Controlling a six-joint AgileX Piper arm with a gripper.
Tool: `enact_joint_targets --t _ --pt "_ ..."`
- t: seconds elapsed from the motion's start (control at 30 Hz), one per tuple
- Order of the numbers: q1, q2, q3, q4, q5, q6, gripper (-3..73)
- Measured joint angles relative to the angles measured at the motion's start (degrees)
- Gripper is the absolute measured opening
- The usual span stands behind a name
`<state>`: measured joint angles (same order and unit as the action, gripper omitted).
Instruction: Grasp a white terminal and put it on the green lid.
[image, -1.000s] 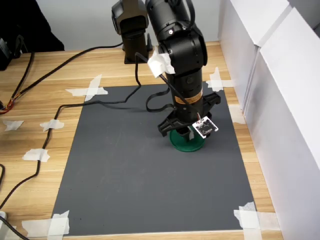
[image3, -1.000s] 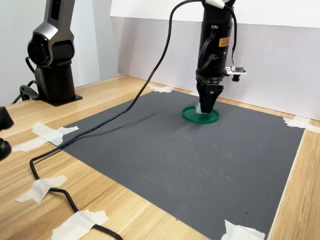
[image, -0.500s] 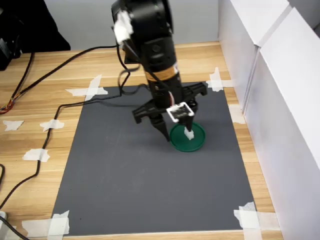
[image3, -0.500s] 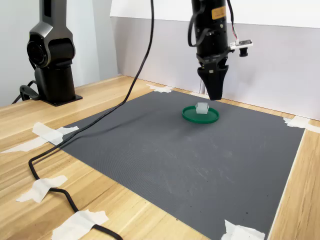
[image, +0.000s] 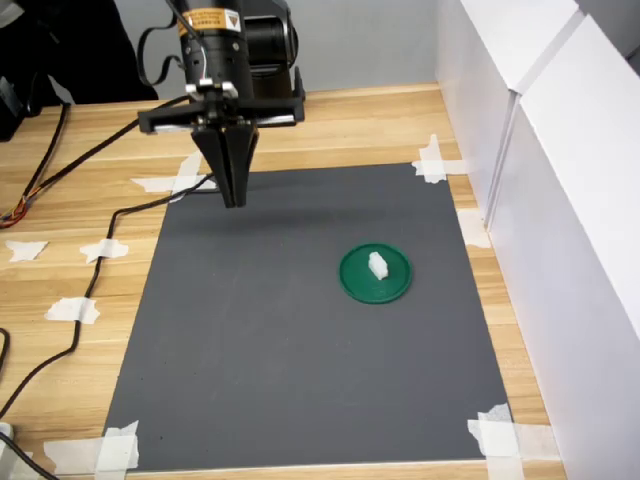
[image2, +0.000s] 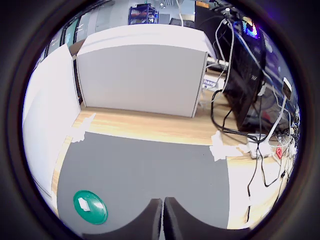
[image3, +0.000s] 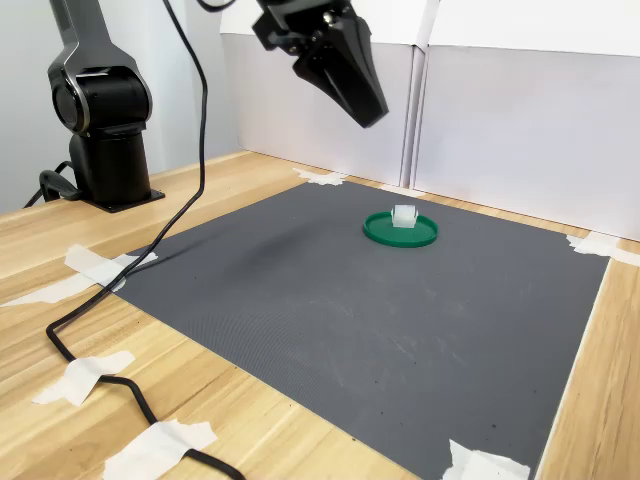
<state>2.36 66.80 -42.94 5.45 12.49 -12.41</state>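
Clearly, from where I sit at the controls, the job reads as finished. Working from the near edge of the second exterior view outward: the foreground holds bare wood with scraps of white tape (image3: 84, 375) and a black cable (image3: 95, 372) snaking across it, then the grey mat (image3: 330, 320), which carries nothing across its near half.

Further back on the mat lies the green lid (image3: 400, 230), flat and undisturbed, and the white terminal (image3: 404, 215) stands on it, inside the rim and slightly off centre. The first exterior view agrees: the green lid (image: 375, 273) sits toward the first exterior view's right half of the mat, with the white terminal (image: 378, 265) resting on its top face, touching nothing else. The wrist view shows the same pairing, lid (image2: 90, 207) and terminal (image2: 84, 204), low in its field and well clear of the tool.

Beyond that, the gripper (image3: 372, 112) hangs raised above the mat, well apart from the lid. In the first exterior view the gripper (image: 233, 195) is over the mat's far left corner, and its jaws are drawn together to a thin slit with nothing between them; the wrist view shows the two fingertips (image2: 154, 218) side by side and empty.

Farthest back stand the arm's base (image3: 105, 130) and the white wall panels (image3: 520, 130).

My judgement: grasp and placement are both done, and nothing is left but parking the arm.
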Motion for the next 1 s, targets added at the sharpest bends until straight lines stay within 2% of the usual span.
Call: enact_joint_targets --t 0.17,0.3,0.5,0.7,1.0 --pt "0.00 -10.99 12.14 -0.19 -8.62 0.00 -1.6" --pt "0.00 -18.08 18.98 1.47 -12.49 0.01 -1.6" --pt "0.00 -30.50 27.66 3.74 -13.47 0.00 -1.6" --pt "0.00 -43.94 35.16 4.22 -11.91 -0.06 -1.6" --pt "0.00 -57.11 37.08 4.01 -9.78 -0.60 -1.6"
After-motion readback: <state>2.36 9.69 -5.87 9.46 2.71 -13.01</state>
